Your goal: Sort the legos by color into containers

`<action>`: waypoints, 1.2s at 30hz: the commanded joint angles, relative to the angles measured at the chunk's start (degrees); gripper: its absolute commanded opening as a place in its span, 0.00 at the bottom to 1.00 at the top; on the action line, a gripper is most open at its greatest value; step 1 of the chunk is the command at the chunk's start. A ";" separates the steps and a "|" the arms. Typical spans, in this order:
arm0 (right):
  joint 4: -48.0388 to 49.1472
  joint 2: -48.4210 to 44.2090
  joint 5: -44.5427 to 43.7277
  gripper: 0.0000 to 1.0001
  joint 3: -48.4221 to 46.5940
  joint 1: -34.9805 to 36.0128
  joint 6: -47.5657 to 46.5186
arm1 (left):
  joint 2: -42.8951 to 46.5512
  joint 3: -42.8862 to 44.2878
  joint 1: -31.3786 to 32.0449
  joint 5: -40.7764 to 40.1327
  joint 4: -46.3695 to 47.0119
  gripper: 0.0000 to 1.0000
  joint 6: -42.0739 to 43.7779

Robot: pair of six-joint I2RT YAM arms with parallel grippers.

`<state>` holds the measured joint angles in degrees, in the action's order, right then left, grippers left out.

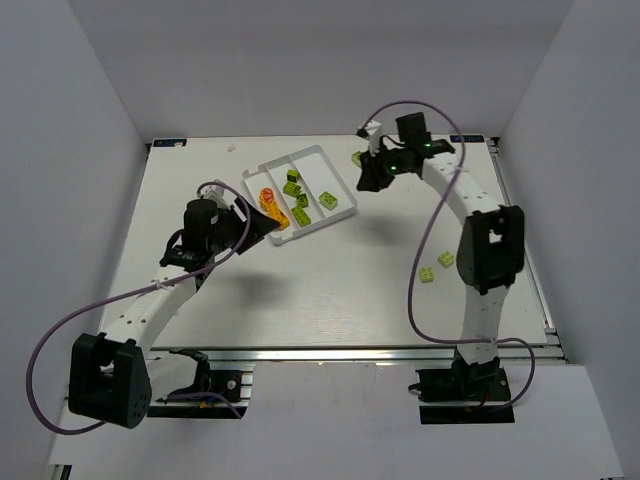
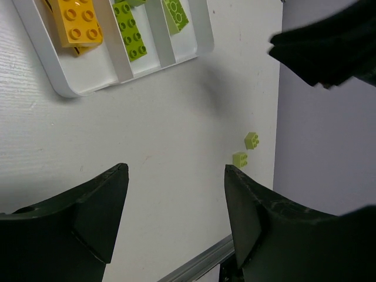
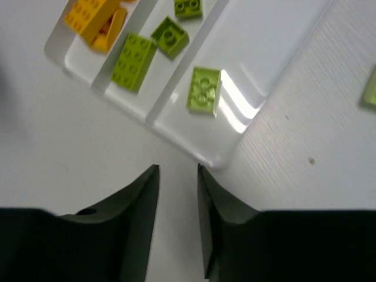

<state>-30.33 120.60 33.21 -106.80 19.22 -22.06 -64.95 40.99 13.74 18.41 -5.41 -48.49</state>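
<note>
1 container [image 1: 258,178] holds orange-yellow legos [image 1: 269,200], 2 hold green legos [image 1: 328,200].

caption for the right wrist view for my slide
Empty right gripper, jaws slightly apart, by a corner of the white tray, which holds green legos and orange-yellow legos

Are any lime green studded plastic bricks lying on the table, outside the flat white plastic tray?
Yes, three lime green bricks lie on the bare table, apart from the tray.
</note>
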 commanded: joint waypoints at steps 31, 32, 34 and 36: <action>-10.81 -14.96 -29.26 0.74 36.49 -18.43 -18.63 | -5.01 -3.20 0.76 8.04 13.32 0.76 -0.20; -11.42 -14.69 -28.65 0.71 36.49 -18.43 -18.63 | -4.93 -3.20 0.76 8.04 13.23 0.76 -0.11; -11.77 -14.34 -27.94 0.68 36.49 -18.52 -18.63 | -4.93 -3.02 0.76 7.95 12.88 0.76 -0.20; -12.21 -14.34 -27.33 0.61 36.49 -18.43 -18.54 | -4.93 -2.94 0.76 7.86 12.71 0.76 -0.11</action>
<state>-42.35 106.30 5.08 -70.39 0.86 -39.86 -70.74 38.11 14.13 25.80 6.48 -48.77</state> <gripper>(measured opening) 0.630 0.758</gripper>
